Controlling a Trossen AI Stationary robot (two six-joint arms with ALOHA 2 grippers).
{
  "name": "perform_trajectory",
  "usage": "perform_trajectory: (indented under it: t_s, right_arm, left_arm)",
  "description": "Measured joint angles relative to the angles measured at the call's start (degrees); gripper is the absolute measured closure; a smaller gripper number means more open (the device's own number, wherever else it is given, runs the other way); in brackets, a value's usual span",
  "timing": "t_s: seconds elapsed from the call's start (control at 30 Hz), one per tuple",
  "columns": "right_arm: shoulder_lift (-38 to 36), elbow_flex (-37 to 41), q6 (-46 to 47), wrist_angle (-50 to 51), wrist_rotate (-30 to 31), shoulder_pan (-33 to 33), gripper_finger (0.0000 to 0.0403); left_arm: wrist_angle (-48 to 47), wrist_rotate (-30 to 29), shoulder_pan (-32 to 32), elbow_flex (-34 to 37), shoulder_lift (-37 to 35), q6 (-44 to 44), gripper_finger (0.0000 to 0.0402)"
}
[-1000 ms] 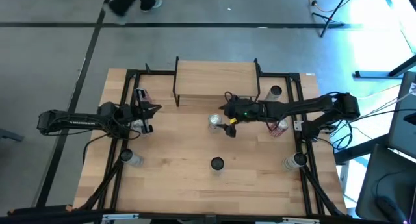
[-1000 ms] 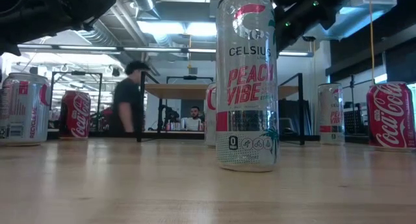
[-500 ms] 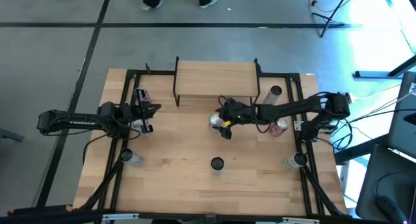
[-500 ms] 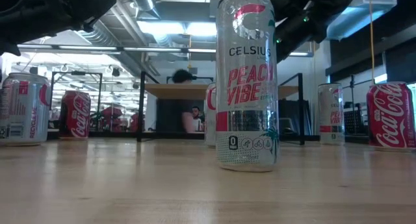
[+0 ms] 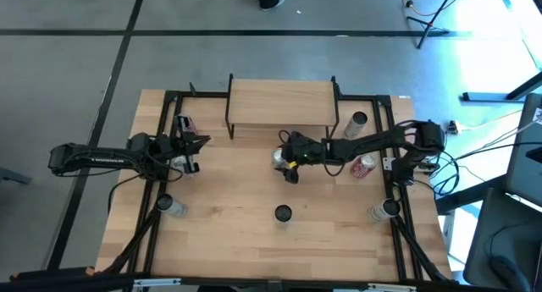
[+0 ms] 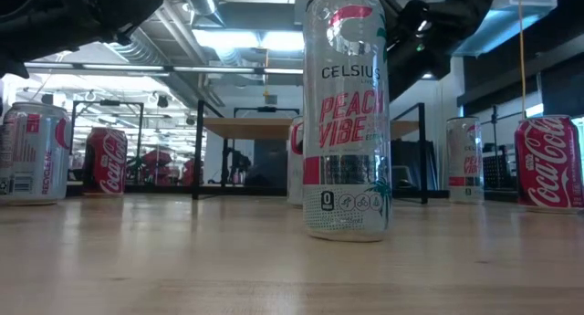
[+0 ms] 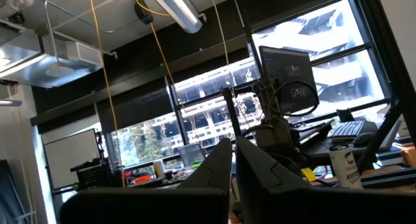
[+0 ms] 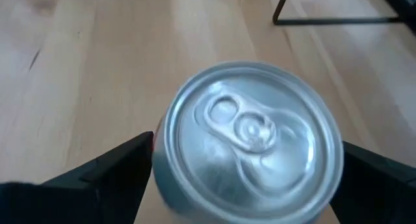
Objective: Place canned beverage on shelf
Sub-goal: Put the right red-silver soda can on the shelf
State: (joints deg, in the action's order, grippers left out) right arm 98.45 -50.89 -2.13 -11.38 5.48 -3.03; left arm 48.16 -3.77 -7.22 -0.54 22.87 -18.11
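the right gripper [image 5: 284,162] hung over the silver can [image 5: 279,157] near the table's middle, its fingers [image 8: 107,175] spread wide on either side of the can's lid [image 8: 250,136], not touching. the can stood upright on the table [image 5: 229,207], just at six o'clock of the shelf [image 5: 281,103]. the left gripper [image 5: 203,142] waited at nine o'clock, fingers pressed together, holding nothing.
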Motion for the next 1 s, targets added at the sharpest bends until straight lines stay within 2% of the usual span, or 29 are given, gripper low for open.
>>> perform_trajectory:
  t_s: [0.1,0.27,0.5,0.8,1.0]
  right_arm:
    - [0.12,0.00,-0.07,-0.47,-0.04,0.00,0.0050]
    - [0.10,-0.02,-1.09,-0.75,-0.07,0.03,0.0128]
    - [-3.22,0.13,-2.67,2.22,-2.69,0.03,0.0128]
    - [-19.00,-0.36,-4.01,6.85,-2.63,-0.02,0.0128]
    - [-26.08,-7.26,-7.13,17.77,6.14,-1.06,0.0128]
  left_arm:
    - [0.00,-0.02,0.00,0.00,0.00,0.02,0.0396]
    - [0.00,0.01,0.01,0.00,0.00,0.04,0.0396]
    - [0.57,0.03,0.04,0.00,0.00,1.79,0.0396]
    - [0.92,0.05,0.00,0.00,0.00,2.71,0.0396]
    - [1.29,0.04,0.00,0.00,0.00,2.71,0.0396]
